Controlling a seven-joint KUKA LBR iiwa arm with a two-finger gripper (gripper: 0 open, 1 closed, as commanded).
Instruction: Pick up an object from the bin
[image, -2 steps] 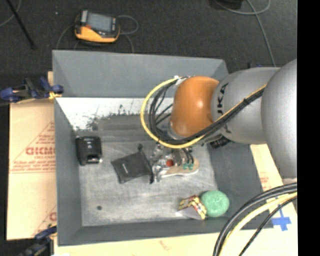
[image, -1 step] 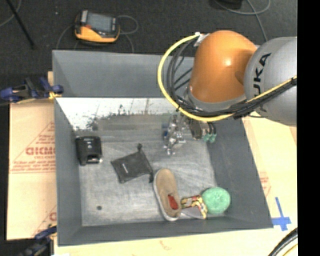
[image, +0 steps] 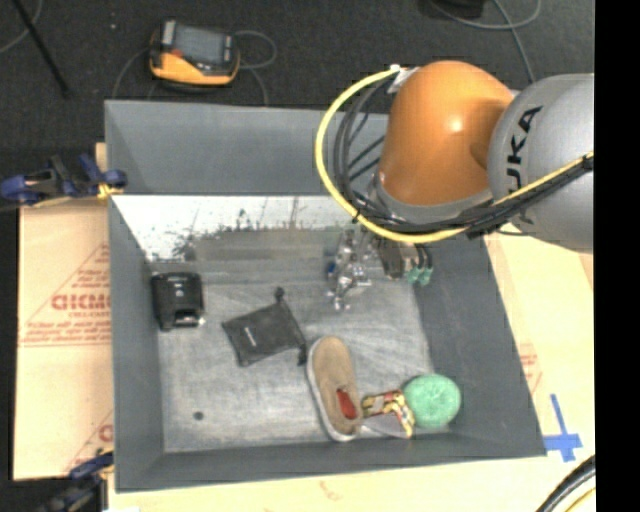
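Tool (image: 345, 278): low over bare bin floor (image: 390, 320) near the back wall; grip state cannot tell.
Nearest: dark flat pouch (image: 262, 335), beige shoe (image: 333, 385), both apart from it.
Edges: green ball (image: 432, 398) by the front wall; black box (image: 177, 300) near the left wall.
Open room: front-left floor.

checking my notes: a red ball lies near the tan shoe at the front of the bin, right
Not quite: the ball is green, not red. The camera view shows it near the tan shoe at the front of the bin.
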